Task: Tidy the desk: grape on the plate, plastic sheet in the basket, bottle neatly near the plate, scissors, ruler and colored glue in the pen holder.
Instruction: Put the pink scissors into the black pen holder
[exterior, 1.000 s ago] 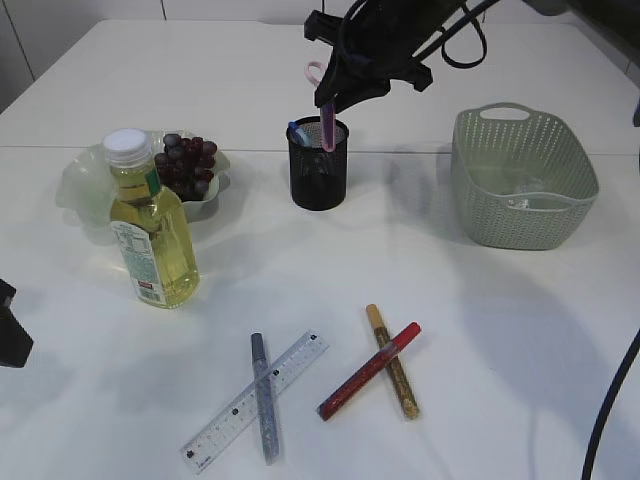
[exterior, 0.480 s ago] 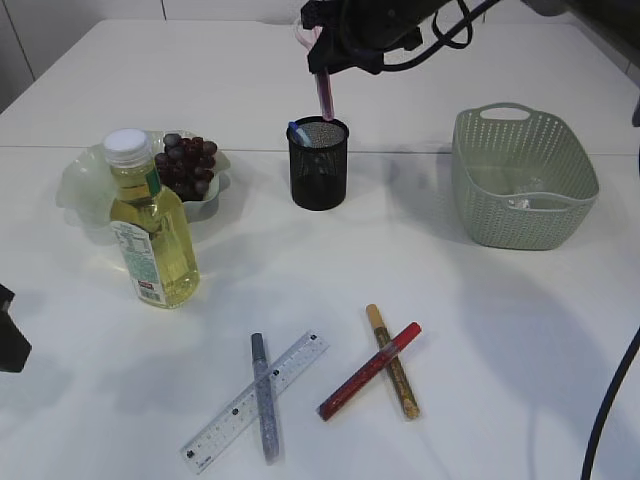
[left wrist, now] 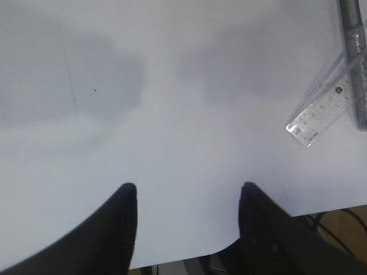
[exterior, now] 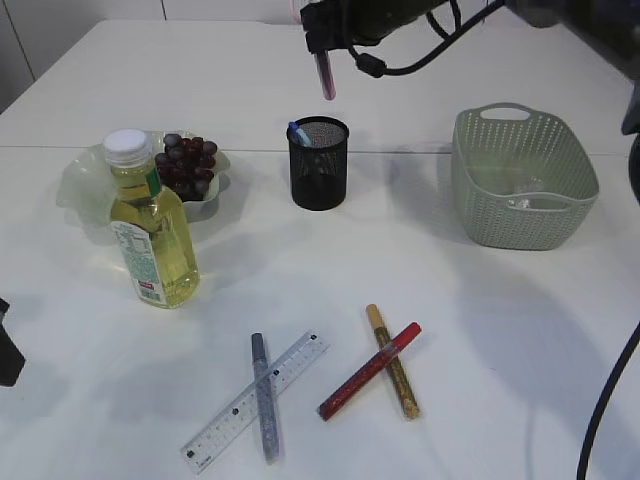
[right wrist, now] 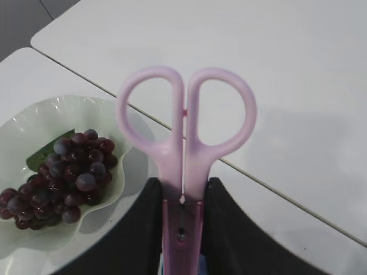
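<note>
My right gripper (right wrist: 182, 192) is shut on the pink scissors (right wrist: 184, 120), handles pointing away from it. In the exterior view the scissors (exterior: 326, 75) hang blades down, clear above the black mesh pen holder (exterior: 318, 165). Grapes (exterior: 186, 165) lie on the pale plate (exterior: 85, 180), with the bottle (exterior: 150, 225) of yellow liquid standing just in front. The clear ruler (exterior: 255, 400) lies near the front edge under a grey glue pen (exterior: 264, 400); red (exterior: 370, 370) and gold (exterior: 392, 362) glue pens lie crossed to the right. My left gripper (left wrist: 188, 192) is open over bare table.
The green basket (exterior: 522, 175) stands at the right with a clear plastic sheet (exterior: 520, 200) inside. A blue-tipped item (exterior: 296, 132) sticks out of the pen holder. The left wrist view shows the ruler's end (left wrist: 324, 112) at the right and the table's near edge.
The right gripper has risen with the scissors: a second ago their blades were down in front of the pen holder's rim, now they hang clear above it. The left arm has barely moved.
</note>
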Motion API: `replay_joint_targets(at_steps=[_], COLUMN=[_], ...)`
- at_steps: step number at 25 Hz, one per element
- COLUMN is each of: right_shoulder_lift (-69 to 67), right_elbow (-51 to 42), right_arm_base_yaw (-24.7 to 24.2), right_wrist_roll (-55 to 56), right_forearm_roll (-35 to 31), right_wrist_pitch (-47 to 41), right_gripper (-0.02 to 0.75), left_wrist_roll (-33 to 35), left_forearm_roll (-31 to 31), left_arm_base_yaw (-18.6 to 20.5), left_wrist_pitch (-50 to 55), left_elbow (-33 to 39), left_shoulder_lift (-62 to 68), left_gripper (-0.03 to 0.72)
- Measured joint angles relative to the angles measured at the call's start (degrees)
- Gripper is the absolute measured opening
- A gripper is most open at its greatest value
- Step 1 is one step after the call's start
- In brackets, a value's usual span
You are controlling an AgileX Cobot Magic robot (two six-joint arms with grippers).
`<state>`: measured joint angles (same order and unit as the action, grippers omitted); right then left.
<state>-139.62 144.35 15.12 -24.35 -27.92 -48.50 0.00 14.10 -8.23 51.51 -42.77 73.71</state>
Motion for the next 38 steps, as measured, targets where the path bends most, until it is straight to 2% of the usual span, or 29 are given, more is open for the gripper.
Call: replay_joint_targets(at_steps=[12, 22, 29, 38], right_shoulder_lift=[-6.56, -7.20, -7.20, -7.20], right_elbow=[0.00, 0.00, 0.00, 0.00], right_arm_base_yaw=[0.00, 0.00, 0.00, 0.00], right_wrist_roll=[-7.72, -10.85, -11.26, -11.30], right_forearm_roll=[-3.72, -4.18, -4.18, -4.07], right_wrist_pitch=[2.95, 4.00, 3.18, 2.32], right_gripper=[0.171, 0.172, 0.228, 0.239], left_wrist_roll=[0.00, 0.00, 0.00, 0.00], left_forearm_roll=[-0.89, -1.51, -1.64, -1.64], left_arm_base_yaw=[0.00, 0.00, 0.00, 0.00], left_wrist_pitch=[3.16, 3.17, 3.17, 3.17], left_elbow=[0.00, 0.00, 0.00, 0.00], left_shoulder_lift=[0.00, 0.00, 0.00, 0.00], left_gripper=[0.415, 0.415, 0.415, 0.415])
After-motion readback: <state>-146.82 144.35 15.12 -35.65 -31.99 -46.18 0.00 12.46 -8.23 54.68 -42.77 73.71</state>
